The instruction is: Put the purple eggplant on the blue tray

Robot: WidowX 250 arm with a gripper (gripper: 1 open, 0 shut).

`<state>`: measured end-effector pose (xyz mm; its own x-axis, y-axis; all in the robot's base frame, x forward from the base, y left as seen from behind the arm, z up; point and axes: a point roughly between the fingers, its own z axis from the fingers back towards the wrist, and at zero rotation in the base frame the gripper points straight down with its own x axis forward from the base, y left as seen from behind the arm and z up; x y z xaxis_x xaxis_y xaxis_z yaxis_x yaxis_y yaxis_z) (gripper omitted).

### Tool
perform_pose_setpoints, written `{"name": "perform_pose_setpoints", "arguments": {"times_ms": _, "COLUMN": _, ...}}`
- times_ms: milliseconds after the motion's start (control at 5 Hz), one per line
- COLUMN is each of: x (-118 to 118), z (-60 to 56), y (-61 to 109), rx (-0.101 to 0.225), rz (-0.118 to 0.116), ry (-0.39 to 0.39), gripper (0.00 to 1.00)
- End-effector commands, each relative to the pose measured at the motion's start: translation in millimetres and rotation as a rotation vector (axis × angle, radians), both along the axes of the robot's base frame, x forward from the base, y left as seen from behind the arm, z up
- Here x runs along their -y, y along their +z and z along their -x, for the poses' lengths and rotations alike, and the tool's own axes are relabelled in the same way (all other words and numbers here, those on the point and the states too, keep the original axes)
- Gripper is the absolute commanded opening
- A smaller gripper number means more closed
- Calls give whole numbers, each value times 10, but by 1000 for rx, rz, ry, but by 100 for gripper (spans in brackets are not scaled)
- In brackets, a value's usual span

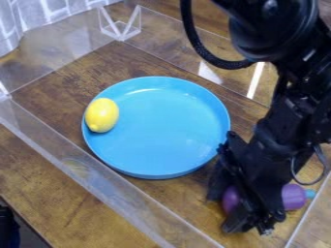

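The purple eggplant [291,197] lies between the jaws [249,206], which look closed around it, its blue stem tip poking out on the side away from the blue tray [158,165]. The tray sits beyond the jaws, near them, with the yellow lemon [101,114] at its far edge. The glossy, rounded body could squirt free on lifting if the pinch is off-centre, or catch the clear wall [97,172] close by.
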<state>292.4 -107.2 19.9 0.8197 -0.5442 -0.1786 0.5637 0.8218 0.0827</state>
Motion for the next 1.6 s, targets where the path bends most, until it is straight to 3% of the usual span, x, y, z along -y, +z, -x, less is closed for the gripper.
{"name": "perform_pose_setpoints", "arguments": {"times_ms": 0, "x": -63, "z": -126, "y": 75, "rx": 32, "rz": 9, "ry": 19, "gripper": 0}}
{"name": "perform_pose_setpoints", "arguments": {"times_ms": 1400, "x": -76, "z": -227, "y": 33, "rx": 17, "rz": -4, "ry": 37, "gripper": 0}}
